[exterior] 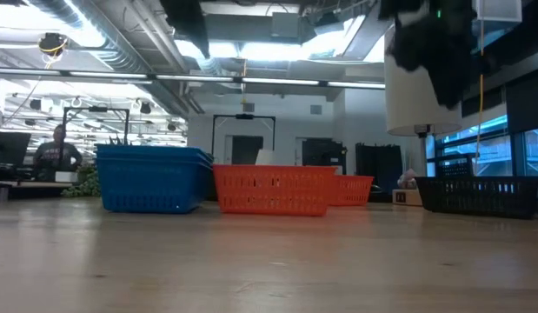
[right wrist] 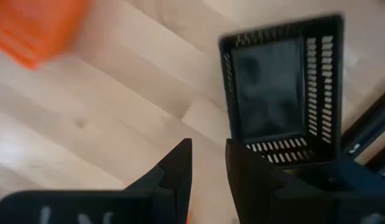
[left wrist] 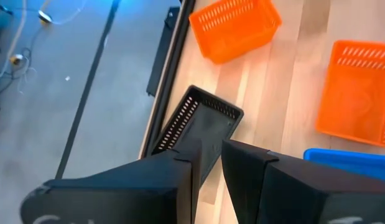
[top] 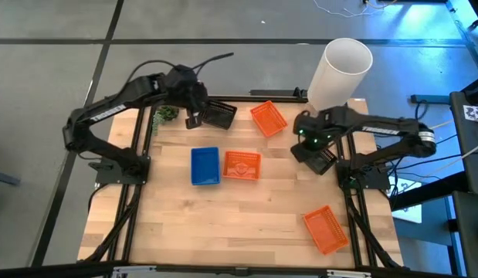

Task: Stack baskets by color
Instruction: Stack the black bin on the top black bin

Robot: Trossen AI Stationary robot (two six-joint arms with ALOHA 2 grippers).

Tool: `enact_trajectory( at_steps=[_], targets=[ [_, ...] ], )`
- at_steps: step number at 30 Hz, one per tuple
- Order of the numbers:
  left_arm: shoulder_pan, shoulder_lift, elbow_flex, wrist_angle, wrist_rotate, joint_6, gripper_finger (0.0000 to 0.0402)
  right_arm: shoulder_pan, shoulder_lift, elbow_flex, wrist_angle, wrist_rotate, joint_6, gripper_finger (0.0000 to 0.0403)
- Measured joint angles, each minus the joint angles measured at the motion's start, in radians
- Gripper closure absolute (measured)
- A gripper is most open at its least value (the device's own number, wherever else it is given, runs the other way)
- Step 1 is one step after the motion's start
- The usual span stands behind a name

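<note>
Six mesh baskets lie upright: a black one [top: 219, 113] just beside the left pincer [top: 194, 120], another black [top: 322, 161] under the right pincer [top: 310, 148], blue [top: 205, 166] touching orange [top: 242, 165] between them, two more orange [top: 268, 118] [top: 327, 228] apart.

Grey floor [top: 53, 23] around the table; ceiling strip lights [exterior: 277, 50] (bright), windows [exterior: 486, 139] rightward.

Two dark, matte-black jointed arms are showing from above, the left arm [top: 107, 116] trailing a thin black cable off its upper joint, the right arm [top: 393, 131] glowing with small green lights near its wrist and carrying pale lettering along its link. Each is ending in flat black fingers [left wrist: 180, 180].
</note>
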Motion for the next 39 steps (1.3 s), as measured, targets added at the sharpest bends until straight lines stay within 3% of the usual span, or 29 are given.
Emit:
enact_trajectory(
  at_steps=[12,32,35,39],
  targets=[
    [-0.001,-0.056,0.0,0.001,0.012,-0.052,0.0346,-0.048,0.046,-0.284,0.291,-0.035,-0.073,0.0306],
    [-0.001,-0.056,0.0,0.001,0.026,-0.093,0.0346,-0.096,0.057,-0.522,0.56,0.026,-0.217,0.0307],
    [-0.001,-0.056,0.0,0.001,0.026,-0.093,0.0346,-0.096,0.057,-0.548,0.616,0.026,-0.217,0.0328],
    [-0.001,-0.056,0.0,-0.01,0.026,-0.126,0.0346,-0.095,0.057,-0.509,0.622,0.032,-0.264,0.0391]
  ],
)
